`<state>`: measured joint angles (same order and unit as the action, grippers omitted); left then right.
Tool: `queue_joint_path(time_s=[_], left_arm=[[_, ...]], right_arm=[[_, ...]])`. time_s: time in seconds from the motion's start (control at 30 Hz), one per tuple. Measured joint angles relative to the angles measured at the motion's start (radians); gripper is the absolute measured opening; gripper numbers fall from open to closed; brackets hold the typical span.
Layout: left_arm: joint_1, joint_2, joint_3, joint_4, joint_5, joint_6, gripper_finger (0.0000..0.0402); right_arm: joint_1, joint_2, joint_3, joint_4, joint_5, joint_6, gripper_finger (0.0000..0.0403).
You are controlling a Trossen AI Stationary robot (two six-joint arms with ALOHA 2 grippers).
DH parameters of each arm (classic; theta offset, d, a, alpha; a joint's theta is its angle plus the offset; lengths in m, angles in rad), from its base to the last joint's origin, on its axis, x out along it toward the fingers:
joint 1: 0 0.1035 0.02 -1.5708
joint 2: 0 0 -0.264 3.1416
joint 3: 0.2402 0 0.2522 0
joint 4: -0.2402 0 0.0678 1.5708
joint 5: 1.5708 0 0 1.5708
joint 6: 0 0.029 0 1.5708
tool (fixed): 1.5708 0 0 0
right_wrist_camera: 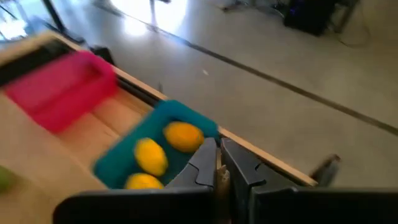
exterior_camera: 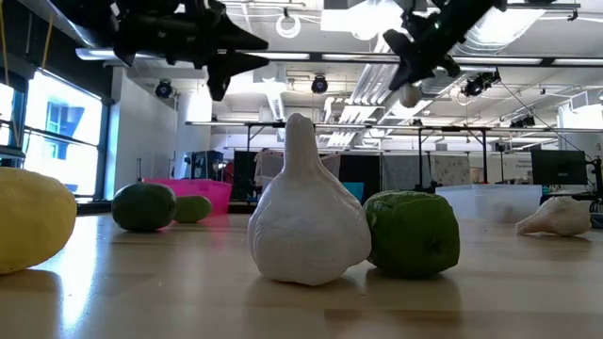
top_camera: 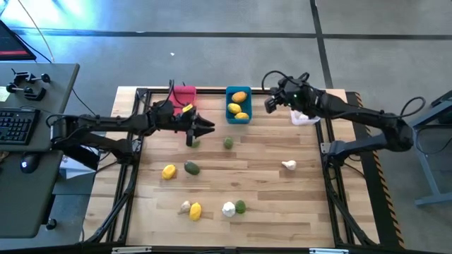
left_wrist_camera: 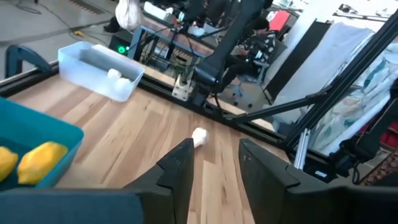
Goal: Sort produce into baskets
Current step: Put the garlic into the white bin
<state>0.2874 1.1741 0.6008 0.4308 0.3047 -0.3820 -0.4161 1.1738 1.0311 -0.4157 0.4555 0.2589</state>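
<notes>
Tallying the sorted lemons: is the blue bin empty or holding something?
Holding something. The blue bin contains three yellow-orange lemons, seen in the high and right wrist views.

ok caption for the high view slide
Left pincer hovers beside the pink basket; right pincer hangs shut by the blue basket of lemons.

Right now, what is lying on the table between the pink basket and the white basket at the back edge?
The high view shows the blue basket, holding three yellow lemons, between the pink basket and the white basket.
</notes>
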Motion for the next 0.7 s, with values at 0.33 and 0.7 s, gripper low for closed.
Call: queue_joint_path(time_s=[0.33,0.7], left_arm=[[0.000,-0.105,-0.090,-0.014,-0.052,-0.026,0.0073],[0.000,-0.173,-0.114,-0.124,-0.059,-0.024,0.0053]], right_arm=[[-0.250,-0.081,-0.244,0.030,-0.046,-0.035,0.0000],[-0.484,-0.097,-0.400,0.149,-0.047,-0.058,0.0000]])
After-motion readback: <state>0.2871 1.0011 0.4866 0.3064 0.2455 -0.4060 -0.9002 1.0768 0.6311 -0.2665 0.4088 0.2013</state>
